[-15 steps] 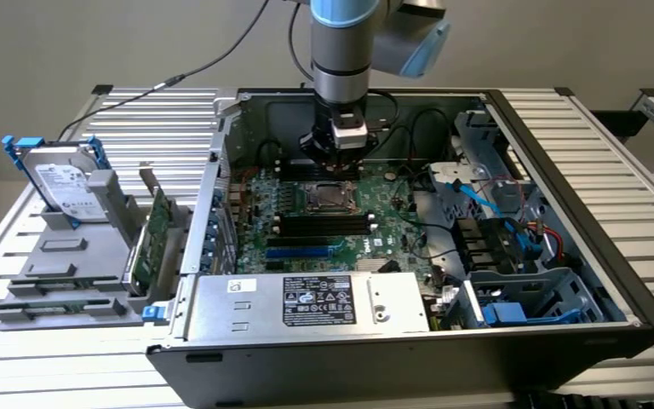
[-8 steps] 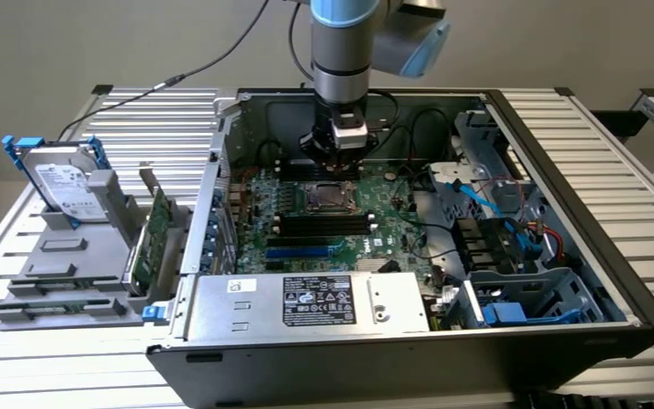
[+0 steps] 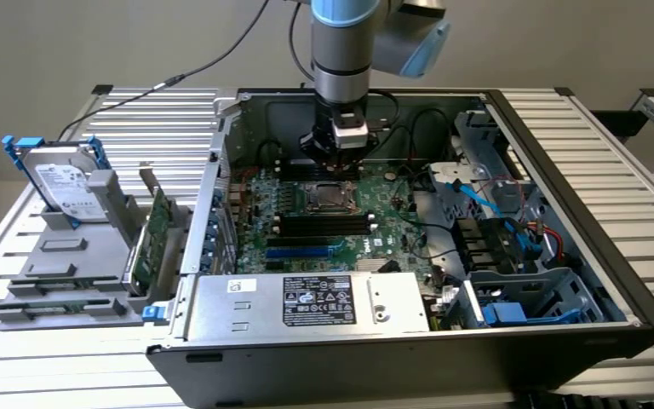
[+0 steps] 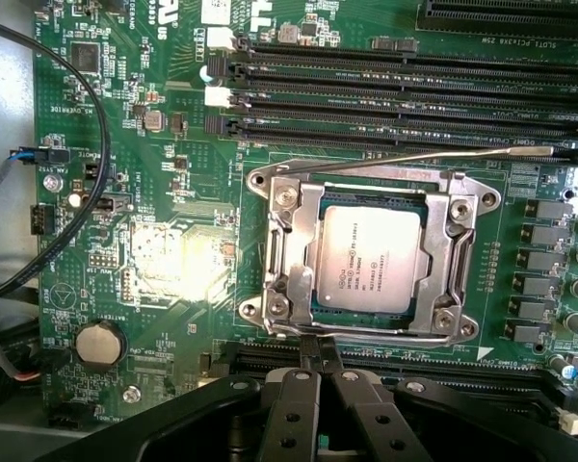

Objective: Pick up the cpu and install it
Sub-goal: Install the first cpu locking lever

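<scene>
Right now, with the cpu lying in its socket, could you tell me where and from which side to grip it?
Come straight down from above. The cpu lies flat, and the metal frame around it hems in its rim, so no sideways approach looks open. Two opposite edges of its raised silver top are probably the only hold.

Exterior view: the camera stands off the arm, high and to one side of the open computer case [image 3: 633, 319], and faces obliquely down into it. It is far enough back to take in the whole case, the slatted table [image 3: 599, 145] and the lower arm [image 3: 342, 51].

Wrist view: the camera rides on the wrist and faces straight down onto the motherboard [image 4: 173, 250] at close range, with the gripper [image 4: 316, 358] inside its frame.

Shared ground: the socket [image 3: 324, 197] carrying the cpu [image 4: 371, 258], the black memory slots [image 3: 327, 226] beside it, and the surrounding green board.
</scene>
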You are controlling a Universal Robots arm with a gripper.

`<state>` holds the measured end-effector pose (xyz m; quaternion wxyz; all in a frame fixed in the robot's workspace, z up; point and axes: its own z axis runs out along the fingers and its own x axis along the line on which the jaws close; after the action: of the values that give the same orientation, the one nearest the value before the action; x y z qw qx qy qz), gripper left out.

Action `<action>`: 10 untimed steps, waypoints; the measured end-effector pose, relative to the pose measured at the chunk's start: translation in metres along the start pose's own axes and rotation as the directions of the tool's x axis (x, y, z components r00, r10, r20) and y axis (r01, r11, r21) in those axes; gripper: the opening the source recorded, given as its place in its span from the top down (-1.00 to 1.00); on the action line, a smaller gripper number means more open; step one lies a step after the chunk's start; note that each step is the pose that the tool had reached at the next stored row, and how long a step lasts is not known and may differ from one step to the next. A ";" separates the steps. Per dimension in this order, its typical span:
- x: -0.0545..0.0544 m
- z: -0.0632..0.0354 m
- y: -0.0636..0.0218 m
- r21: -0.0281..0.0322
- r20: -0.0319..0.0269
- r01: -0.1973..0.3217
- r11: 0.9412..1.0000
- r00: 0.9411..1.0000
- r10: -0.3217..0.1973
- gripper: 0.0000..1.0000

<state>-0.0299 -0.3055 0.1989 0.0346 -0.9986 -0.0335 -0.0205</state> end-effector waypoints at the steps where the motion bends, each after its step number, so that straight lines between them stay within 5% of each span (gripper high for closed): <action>1: 0.000 0.0000 0.0000 -0.001 0.000 0.000 1.000 1.000 0.000 0.79; 10: 0.000 -0.0005 0.0000 -0.006 0.001 0.000 1.000 1.000 0.000 0.79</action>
<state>-0.0299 -0.3055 0.1994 0.0316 -0.9987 -0.0335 -0.0201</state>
